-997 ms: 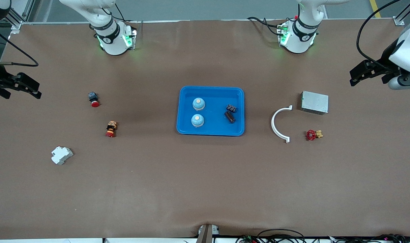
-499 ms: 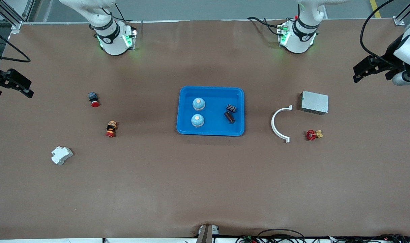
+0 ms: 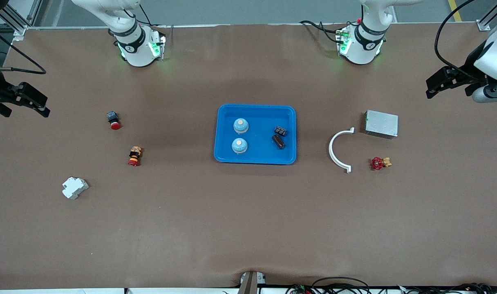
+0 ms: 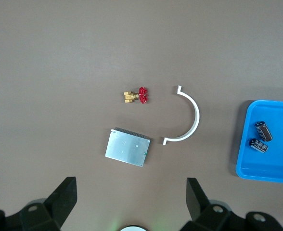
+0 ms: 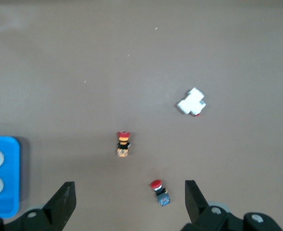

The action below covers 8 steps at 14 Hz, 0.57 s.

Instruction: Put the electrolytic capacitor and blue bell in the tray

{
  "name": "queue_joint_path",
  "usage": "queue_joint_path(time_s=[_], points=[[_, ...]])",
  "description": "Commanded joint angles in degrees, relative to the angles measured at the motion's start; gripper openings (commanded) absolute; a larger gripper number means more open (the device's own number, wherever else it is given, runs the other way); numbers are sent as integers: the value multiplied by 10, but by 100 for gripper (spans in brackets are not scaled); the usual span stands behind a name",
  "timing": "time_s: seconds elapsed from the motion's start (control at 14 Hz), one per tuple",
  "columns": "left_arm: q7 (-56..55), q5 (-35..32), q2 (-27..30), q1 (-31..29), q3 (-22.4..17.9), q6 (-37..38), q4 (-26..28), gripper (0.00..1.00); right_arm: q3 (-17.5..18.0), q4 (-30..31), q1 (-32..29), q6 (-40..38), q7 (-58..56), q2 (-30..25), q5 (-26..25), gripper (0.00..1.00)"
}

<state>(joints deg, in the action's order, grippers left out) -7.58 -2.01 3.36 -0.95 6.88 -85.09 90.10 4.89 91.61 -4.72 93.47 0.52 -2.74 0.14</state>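
**Bells and capacitors in the tray, both arms drawn back**

The blue tray [image 3: 228,155] sat at the middle of the tabletop [image 3: 248,228]. Inside it stood two blue bells [image 3: 240,125] [image 3: 239,145], one nearer the front camera than its twin, on the half toward the right arm's end. Two dark electrolytic capacitors [image 3: 280,131] [image 3: 278,141] lay close together on the half toward the left arm's end.

The left gripper [image 3: 436,85] hung over the tabletop's edge at the left arm's end, its fingers [image 4: 64,196] spread wide and holding nothing, well apart from the tray. The right gripper [image 3: 25,102] hung over the edge at the right arm's end, fingers [image 5: 63,196] likewise released and empty, just as far from the tray.

Between tray and left gripper lay a white curved clip [image 3: 338,150], a grey metal box [image 3: 381,123] and a red-handled valve [image 3: 379,163]. Toward the right arm's end lay two red push buttons [image 3: 113,120] [image 3: 134,156] and a white breaker block [image 3: 74,187].
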Motion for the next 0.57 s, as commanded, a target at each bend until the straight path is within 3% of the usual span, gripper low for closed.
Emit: queue_joint_path(time_s=[0.0, 0.5], points=[[7, 14, 10, -1, 1, 7, -2, 100, 0, -8, 1, -28, 9, -1, 31, 100], [14, 17, 8, 1, 1, 7, -5, 100, 0, -14, 0, -48, 7, -2, 30, 100]])
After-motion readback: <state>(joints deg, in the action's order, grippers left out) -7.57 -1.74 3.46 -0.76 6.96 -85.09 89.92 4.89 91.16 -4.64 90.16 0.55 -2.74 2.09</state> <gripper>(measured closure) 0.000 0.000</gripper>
